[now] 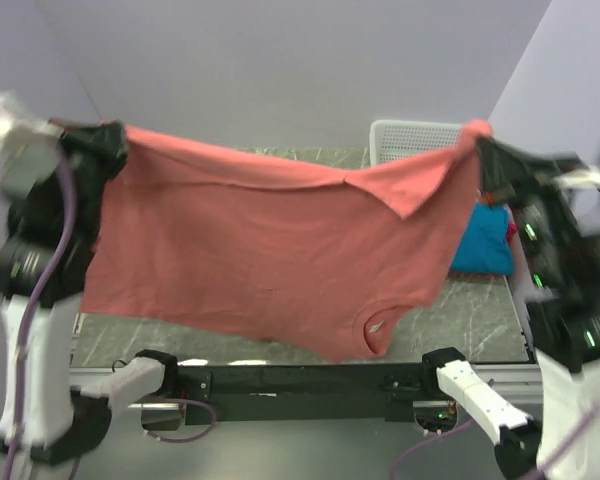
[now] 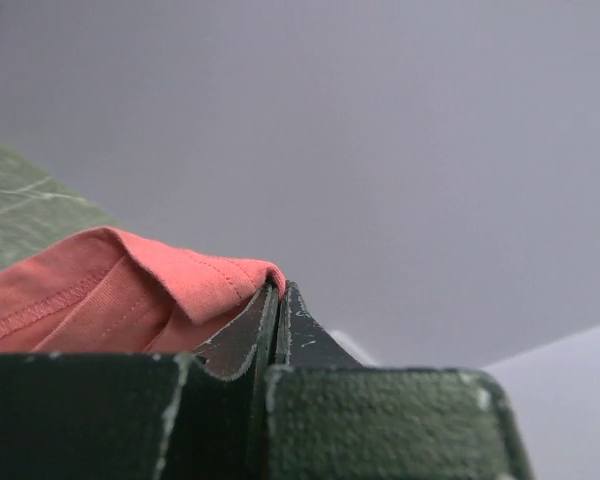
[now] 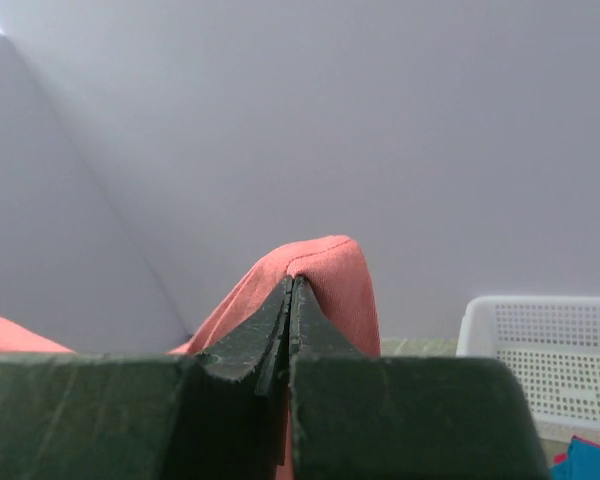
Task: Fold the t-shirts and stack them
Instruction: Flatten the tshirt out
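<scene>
A large salmon-red t-shirt (image 1: 250, 255) hangs spread in the air between both arms, above the table. My left gripper (image 1: 105, 140) is shut on its upper left corner; in the left wrist view the cloth (image 2: 130, 290) is pinched at the jaw tips of that gripper (image 2: 277, 290). On the opposite side my right gripper (image 1: 483, 140) is shut on the upper right corner, where the hem (image 3: 325, 275) folds over the closed tips (image 3: 292, 285). A teal-blue t-shirt (image 1: 483, 240) lies on the table at the right, with a sliver of magenta t-shirt (image 1: 488, 200) at its top.
A white mesh basket (image 1: 415, 140) stands at the back right of the marbled green table (image 1: 480, 320); its corner (image 3: 550, 350) also shows in the right wrist view. Grey walls close in behind and on both sides.
</scene>
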`<state>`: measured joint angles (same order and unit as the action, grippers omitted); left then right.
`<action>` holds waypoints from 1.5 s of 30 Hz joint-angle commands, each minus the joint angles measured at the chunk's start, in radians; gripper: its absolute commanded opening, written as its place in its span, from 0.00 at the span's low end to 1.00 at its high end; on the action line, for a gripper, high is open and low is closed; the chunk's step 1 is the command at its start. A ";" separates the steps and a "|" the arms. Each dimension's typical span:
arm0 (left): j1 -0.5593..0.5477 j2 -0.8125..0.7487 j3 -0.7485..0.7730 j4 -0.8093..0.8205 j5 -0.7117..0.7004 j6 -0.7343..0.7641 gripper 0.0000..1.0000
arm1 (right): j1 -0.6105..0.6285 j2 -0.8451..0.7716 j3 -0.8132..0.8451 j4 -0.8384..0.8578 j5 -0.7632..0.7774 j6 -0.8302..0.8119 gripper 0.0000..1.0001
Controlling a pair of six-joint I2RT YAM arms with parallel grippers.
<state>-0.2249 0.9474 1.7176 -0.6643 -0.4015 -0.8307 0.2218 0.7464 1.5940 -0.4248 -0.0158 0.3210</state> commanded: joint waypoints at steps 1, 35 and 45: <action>0.013 0.262 0.158 0.020 -0.036 0.129 0.01 | -0.007 0.198 0.035 0.141 0.005 -0.066 0.00; 0.596 0.273 -0.693 0.139 0.666 0.065 0.01 | -0.015 0.038 -0.881 0.264 0.048 0.157 0.00; 0.389 0.248 -0.835 -0.021 0.480 -0.011 0.99 | -0.013 0.136 -1.054 0.218 0.019 0.196 0.00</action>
<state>0.1822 1.2640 0.9569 -0.6205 0.1730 -0.8028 0.2131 0.8783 0.5507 -0.2775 -0.0010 0.4816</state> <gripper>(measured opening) 0.993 0.004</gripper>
